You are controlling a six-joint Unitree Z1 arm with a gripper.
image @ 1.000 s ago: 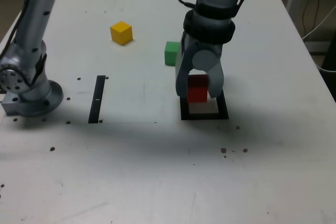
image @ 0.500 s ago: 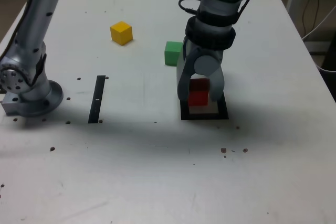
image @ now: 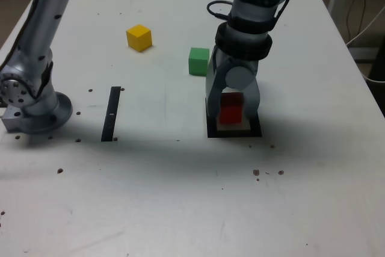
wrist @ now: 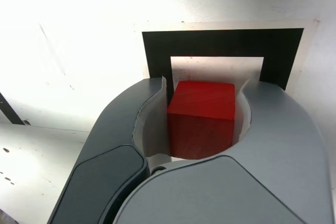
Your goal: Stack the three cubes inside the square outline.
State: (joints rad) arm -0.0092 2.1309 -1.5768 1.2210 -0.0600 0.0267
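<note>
Red cube point(image: 231, 112) gripped between the jaws point(image: 232, 112), shifted slightly toward four o'clock in the exterior view over the past second; now over the square outline point(image: 255, 132). Placement of this first cube looks close, perhaps needing minor centring. Green cube point(image: 198, 62) near the outline at eleven o'clock, yellow cube point(image: 139, 38) farther off at ten, both on the worktop point(image: 162, 203), awaiting stacking.

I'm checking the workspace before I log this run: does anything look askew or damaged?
Nothing is spilled or broken. The tabletop has scattered dark specks, which look like chips or dirt marks. The yellow cube sits turned relative to the green one, though that seems harmless.
</note>
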